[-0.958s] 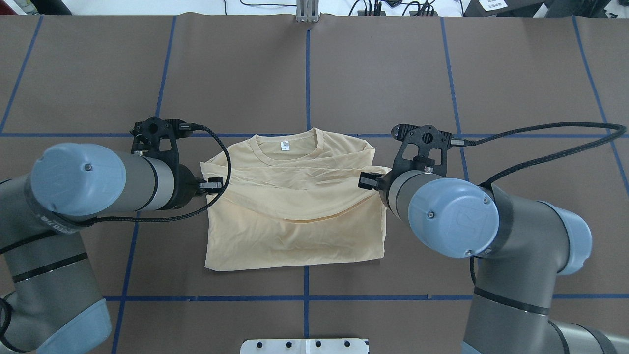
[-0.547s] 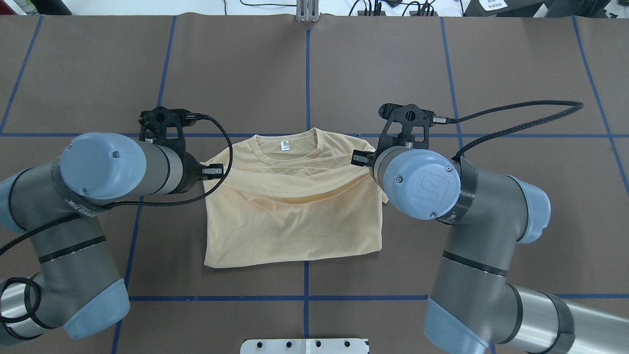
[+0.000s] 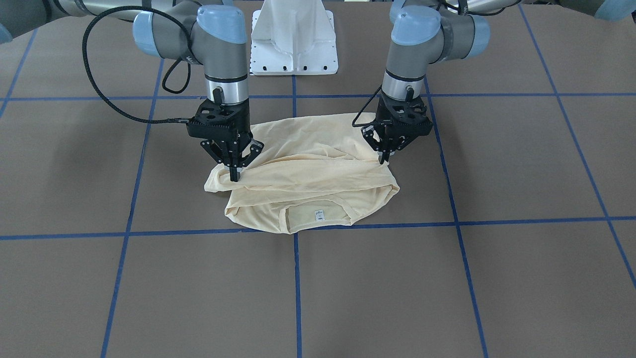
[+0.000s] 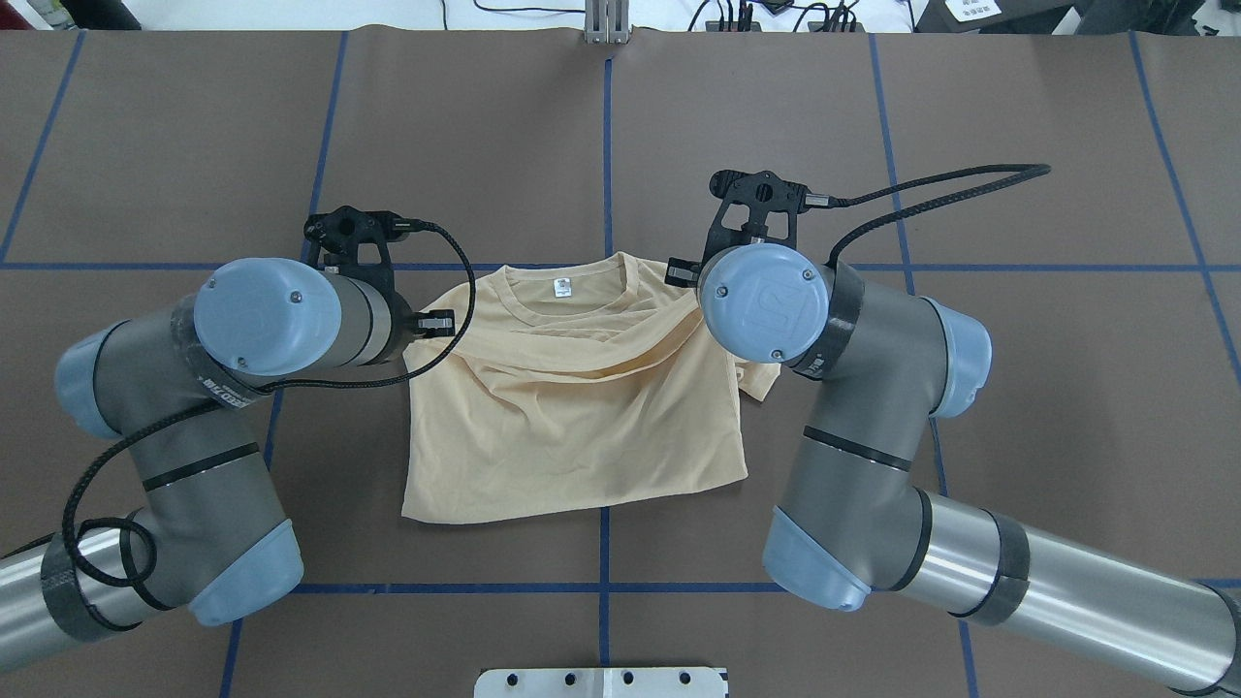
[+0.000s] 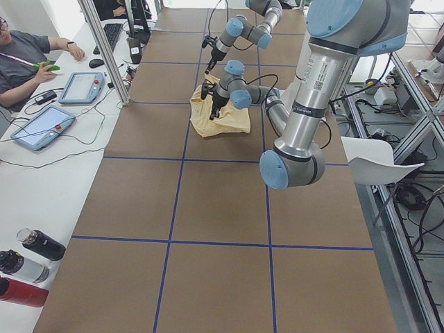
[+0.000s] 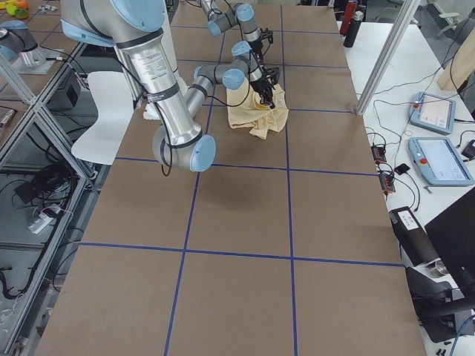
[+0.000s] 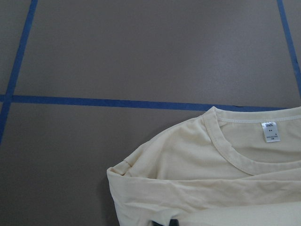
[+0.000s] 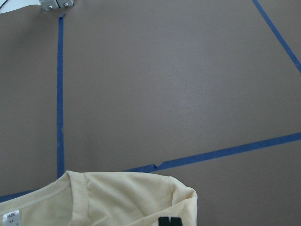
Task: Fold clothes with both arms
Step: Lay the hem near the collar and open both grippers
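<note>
The pale cream-yellow shirt lies mid-table, its collar and white neck label toward the far side; its print is hidden. A lifted fold of cloth spans between both grippers and drapes over the body of the shirt. My left gripper is shut on the fold's edge at the shirt's left side. My right gripper is shut on the fold at the right side. In the overhead view both grippers are hidden under their wrists. The left wrist view shows the collar and label, and the right wrist view shows a shoulder corner.
Blue tape lines grid the brown table cover. The white pedestal base stands at the near edge. A metal bracket sits at the far edge. Tablets and bottles lie on the operators' side bench.
Both grippers have moved away from the robot toward the collar, carrying the fold with them. The fold now lies closer to the neckline, and the near hem has drawn up slightly.
</note>
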